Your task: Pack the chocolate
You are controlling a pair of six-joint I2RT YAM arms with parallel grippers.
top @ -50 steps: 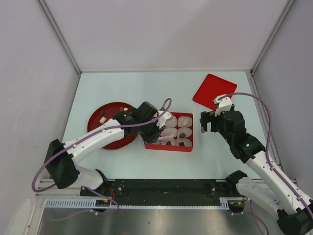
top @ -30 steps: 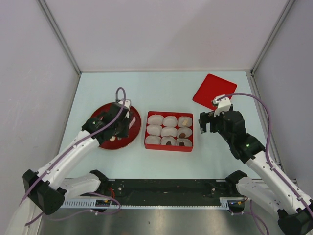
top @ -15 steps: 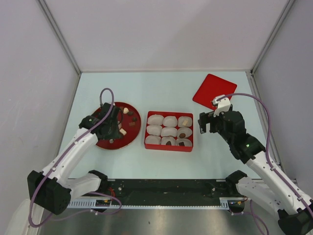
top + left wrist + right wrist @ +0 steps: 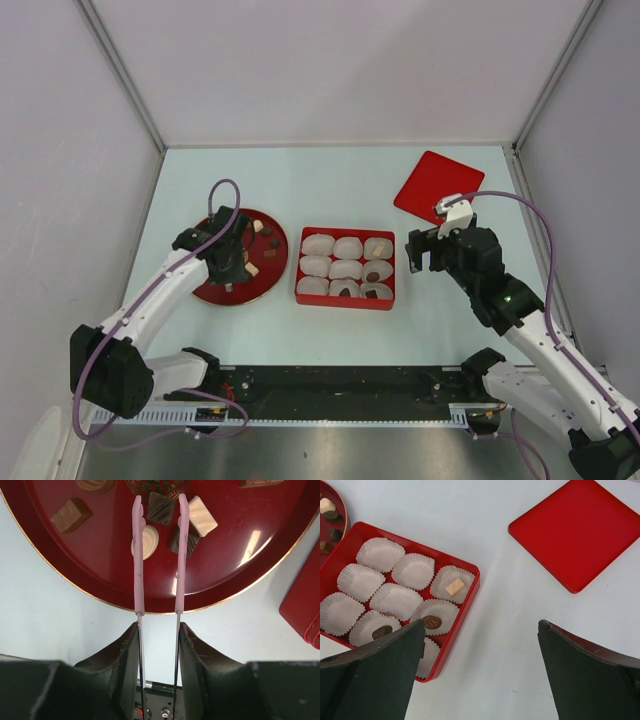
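Observation:
My left gripper [image 4: 158, 630] is shut on the pink-tipped tongs [image 4: 136, 555] over the round red plate [image 4: 100, 570]. The tong tips stand apart on either side of a dark square chocolate [image 4: 161, 508]. A cream round chocolate [image 4: 146, 542], a white one [image 4: 201, 516] and a brown one [image 4: 71, 515] lie close by. The red box [image 4: 470, 597] holds white paper cups; a tan chocolate [image 4: 455, 587] and three dark ones [image 4: 431, 622] sit in cups. My right gripper [image 4: 480, 670] is open and empty, right of the box.
The flat red lid [image 4: 438, 185] lies at the back right, beyond my right gripper [image 4: 432, 250]. The box [image 4: 345, 301] sits mid-table with the plate [image 4: 215, 290] to its left. Grey walls close in three sides.
My left arm has swung from the box back to the plate with the tongs and settled over the chocolates there. The right arm has not moved.

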